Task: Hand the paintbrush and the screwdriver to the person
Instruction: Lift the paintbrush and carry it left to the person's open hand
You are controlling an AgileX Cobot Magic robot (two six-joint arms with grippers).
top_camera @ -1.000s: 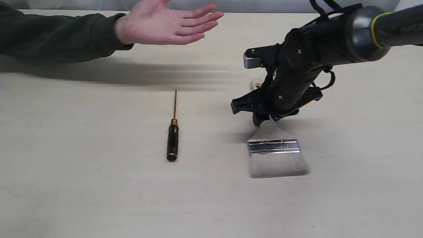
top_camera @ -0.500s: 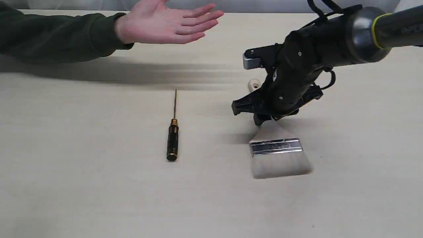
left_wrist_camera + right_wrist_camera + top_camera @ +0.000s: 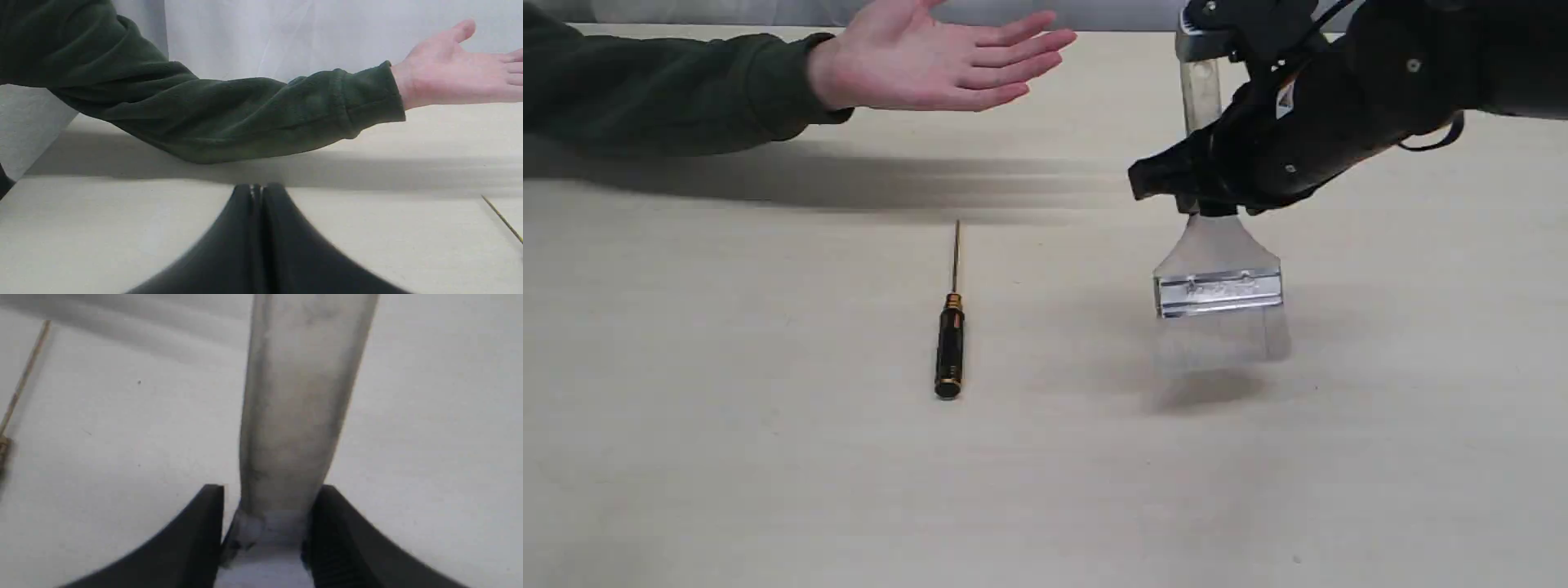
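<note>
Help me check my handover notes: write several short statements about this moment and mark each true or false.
1. The right end effector is shut on the paintbrush, gripping its handle. True.
2. The paintbrush lies flat on the table. False: it is lifted and hangs bristles-down, with its shadow on the table beneath.
3. The screwdriver lies on the table with nothing touching it. True.
4. The person's hand grips the screwdriver. False: the hand is open, palm up and empty, well apart from it.
5. The left end effector is wide open. False: its jaws are pressed together with nothing between them.
</note>
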